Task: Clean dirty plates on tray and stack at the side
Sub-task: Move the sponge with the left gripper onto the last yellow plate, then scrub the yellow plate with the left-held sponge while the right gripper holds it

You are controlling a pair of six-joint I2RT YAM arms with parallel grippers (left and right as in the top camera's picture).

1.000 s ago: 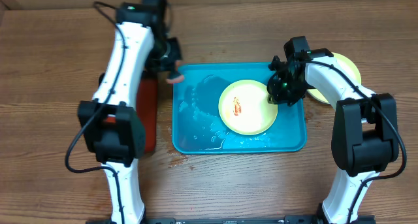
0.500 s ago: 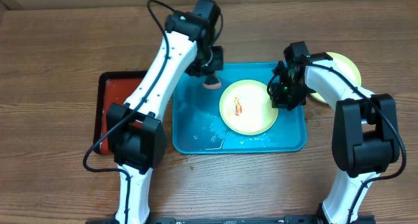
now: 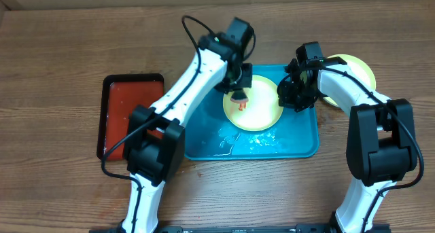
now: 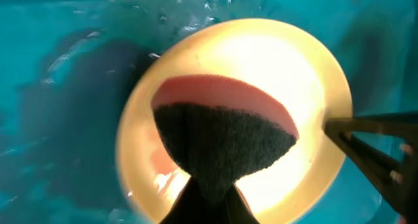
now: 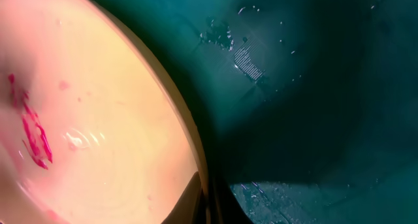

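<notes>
The left gripper (image 3: 239, 92) is closed on a sponge (image 4: 222, 139), pinched at its narrow end so it fans out, dark scrub face towards the camera and pink foam behind. The sponge sits on or just over the plate (image 3: 262, 114); contact cannot be told for sure. Beneath its lower edge a red smear (image 5: 32, 129) shows on the pale centre.

Across the plate from the sponge, the right gripper (image 3: 293, 94) is clamped on the far rim, which the right wrist view shows running between its fingers. That is probably the best hold: the plate looks light, thin, stiff plastic, and wet, so it would likely skate under scrubbing unless pinned at the edge. The rim is the only part shallow enough to pinch, and a slick one may slip out under a hard push.

The plate lies in the tray (image 3: 204, 131), about midway between its left and right ends. Water (image 3: 231, 141) pools on the tray floor on the near side of the sponge, so the plate rests on a slippery base.

Beyond the right gripper, outside the tray, the other plate (image 3: 357, 70) lies on the table. Well away on the opposite side is a red tray (image 3: 129, 111). Nothing blocks the sponge; only the right gripper's fingers limit its stroke.
</notes>
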